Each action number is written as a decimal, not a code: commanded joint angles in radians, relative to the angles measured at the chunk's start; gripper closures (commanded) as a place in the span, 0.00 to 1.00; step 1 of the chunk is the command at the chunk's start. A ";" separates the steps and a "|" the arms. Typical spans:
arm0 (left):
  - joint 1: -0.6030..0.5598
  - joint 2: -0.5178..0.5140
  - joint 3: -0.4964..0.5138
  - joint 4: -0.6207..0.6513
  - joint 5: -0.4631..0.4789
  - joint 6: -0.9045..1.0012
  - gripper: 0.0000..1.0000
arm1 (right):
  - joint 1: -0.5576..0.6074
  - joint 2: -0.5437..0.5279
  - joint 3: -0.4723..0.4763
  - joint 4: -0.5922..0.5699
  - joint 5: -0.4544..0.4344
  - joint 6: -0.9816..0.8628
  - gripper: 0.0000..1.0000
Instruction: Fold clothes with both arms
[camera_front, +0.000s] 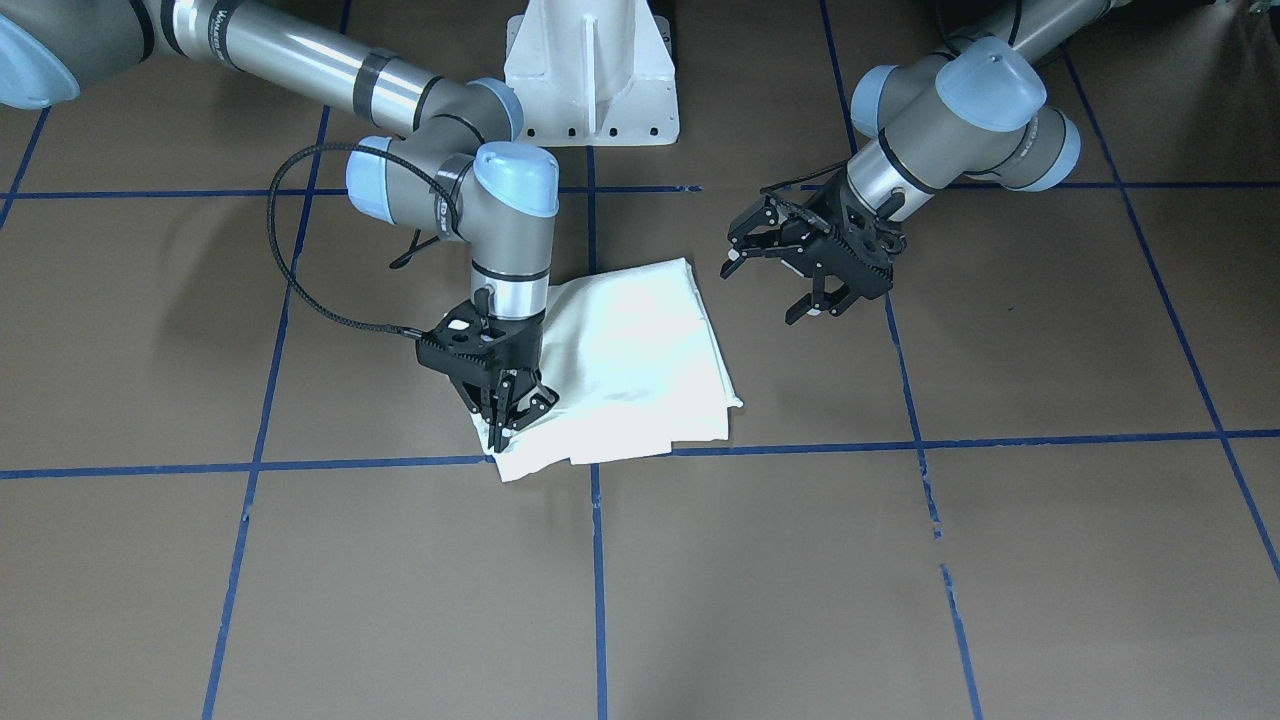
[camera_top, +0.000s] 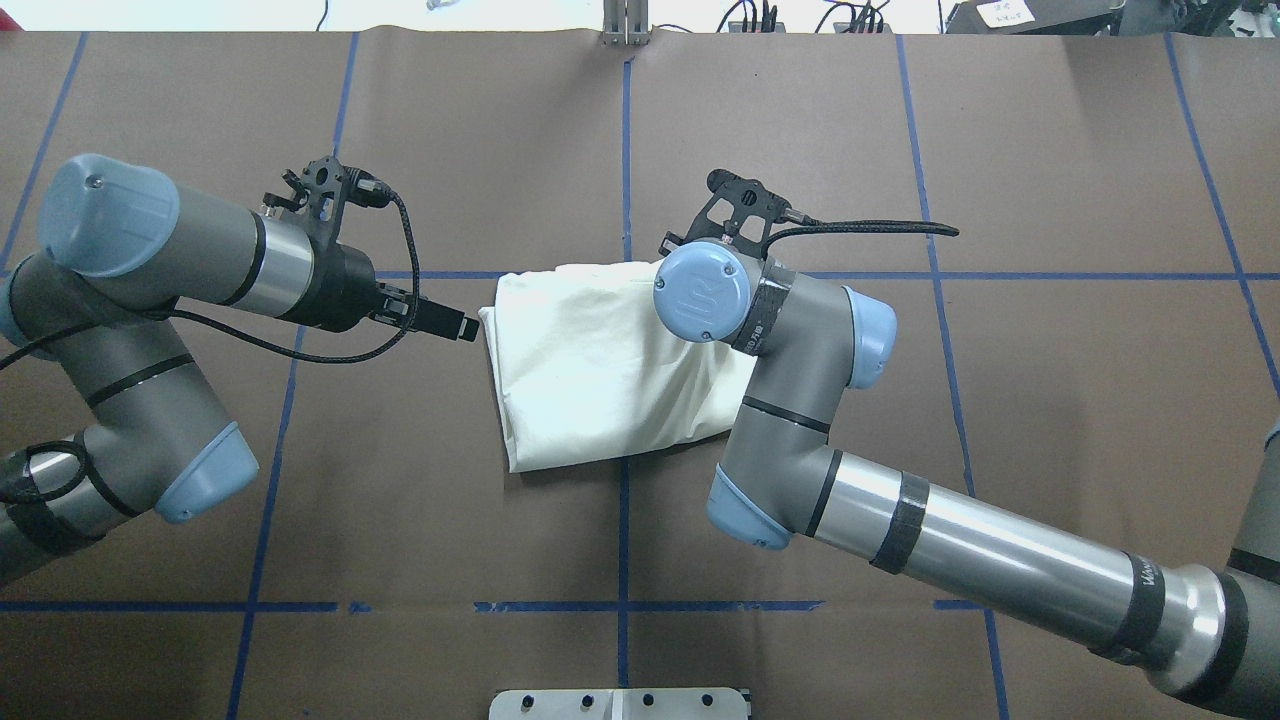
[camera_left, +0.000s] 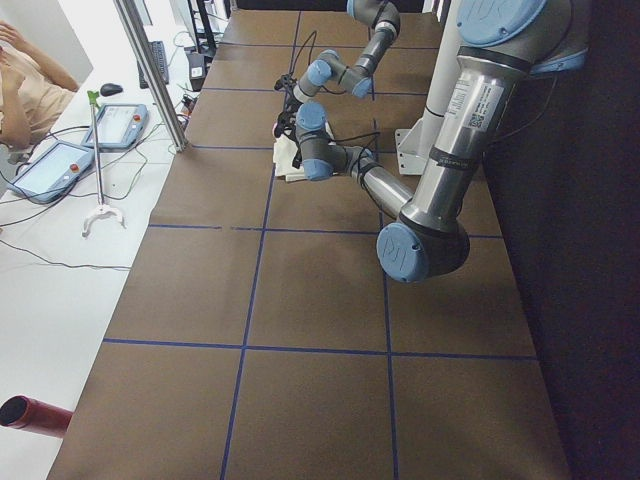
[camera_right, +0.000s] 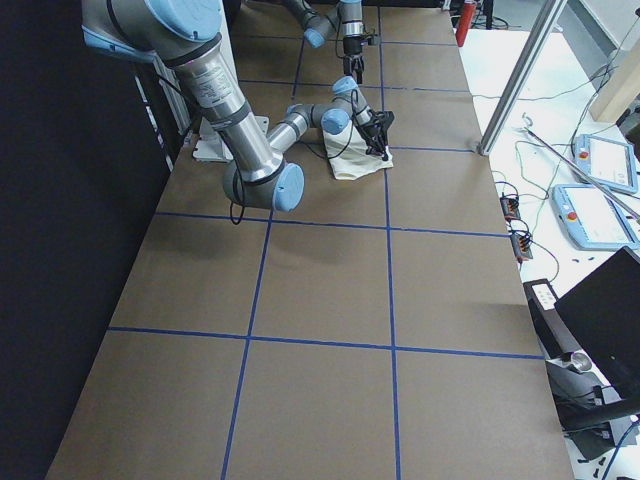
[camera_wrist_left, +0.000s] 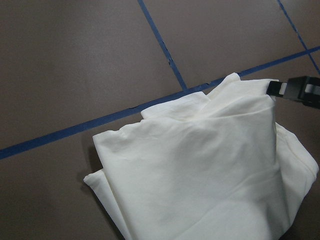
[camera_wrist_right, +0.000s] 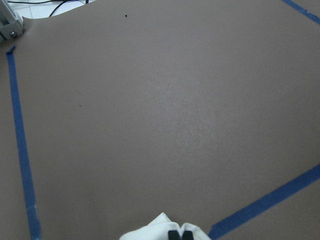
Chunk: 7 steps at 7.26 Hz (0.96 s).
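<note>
The brown-papered table (camera_front: 640, 600) fills the foreground. Towards its middle, the right claw (camera_front: 508, 418) is clenched on the near corner of the folded cream shirt (camera_front: 630, 360), which lies flat with its plain side up. The left claw (camera_front: 765, 293) hangs released just beside the shirt's opposite edge. The cloth looks soft, light and limp, so it is probably best pinched at corners or hems, through all layers together.

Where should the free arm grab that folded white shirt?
Judging by its pose, the free far corner of the shirt, approached from the open left end effector's side: edges lie stacked there, and the right end effector pinches the matching corner.
</note>
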 joint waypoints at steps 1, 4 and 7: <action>0.000 0.004 0.001 -0.001 0.000 -0.001 0.00 | 0.012 0.011 -0.013 0.020 -0.001 -0.131 0.00; 0.002 0.005 0.007 -0.001 0.000 0.001 0.00 | 0.103 0.013 0.075 0.005 0.244 -0.312 0.00; 0.002 0.002 0.010 -0.001 0.000 0.002 0.00 | 0.042 -0.073 0.178 0.005 0.248 -0.469 0.00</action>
